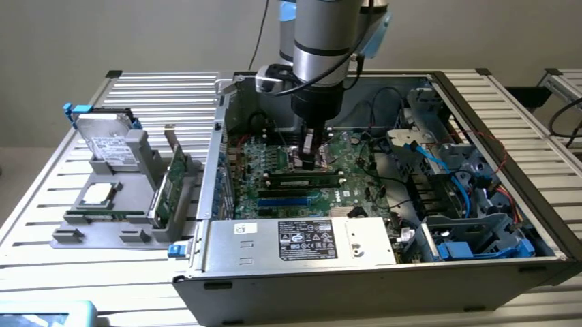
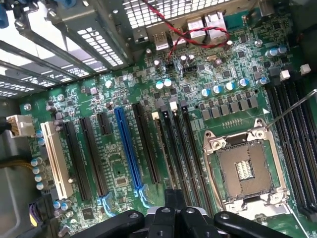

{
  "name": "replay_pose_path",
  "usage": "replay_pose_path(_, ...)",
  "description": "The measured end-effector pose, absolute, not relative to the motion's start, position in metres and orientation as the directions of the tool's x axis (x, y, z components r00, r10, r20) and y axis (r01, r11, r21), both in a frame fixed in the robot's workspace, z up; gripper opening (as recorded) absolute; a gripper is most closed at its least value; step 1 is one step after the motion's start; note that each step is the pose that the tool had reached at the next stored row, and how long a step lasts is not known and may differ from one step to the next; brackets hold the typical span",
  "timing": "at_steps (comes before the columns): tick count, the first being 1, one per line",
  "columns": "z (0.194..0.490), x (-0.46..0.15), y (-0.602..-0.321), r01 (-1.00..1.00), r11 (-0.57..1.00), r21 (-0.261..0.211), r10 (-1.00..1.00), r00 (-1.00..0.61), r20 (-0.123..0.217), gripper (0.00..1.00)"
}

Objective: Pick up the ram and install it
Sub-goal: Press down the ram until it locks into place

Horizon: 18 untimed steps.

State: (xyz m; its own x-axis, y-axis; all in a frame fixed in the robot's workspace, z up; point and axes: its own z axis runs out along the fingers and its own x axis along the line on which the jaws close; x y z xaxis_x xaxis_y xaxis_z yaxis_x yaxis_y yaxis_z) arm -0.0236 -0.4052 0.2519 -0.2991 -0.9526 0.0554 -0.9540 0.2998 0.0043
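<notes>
Arm's reaching straight down into the open PC case (image 1: 473, 269), gripper (image 1: 311, 158) closed, empty, low over the motherboard (image 2: 198, 84). The ram (image 1: 304, 182) sits in a slot just beside it.

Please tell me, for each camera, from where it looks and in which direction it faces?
Exterior view: off the arm, raised, looking down into the open computer case on a slatted table; the arm and the shut end effector above the ram show.
Wrist view: on the wrist, facing down at the motherboard; the end effector shows.
Shared: the motherboard and the end effector.
</notes>
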Motion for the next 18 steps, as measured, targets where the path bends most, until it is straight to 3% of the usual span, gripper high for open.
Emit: replay_pose_path(18,0.2517,-0.0236,-0.4052,-0.853,0.522,-0.005,-0.852,-0.521,0.051,0.11)
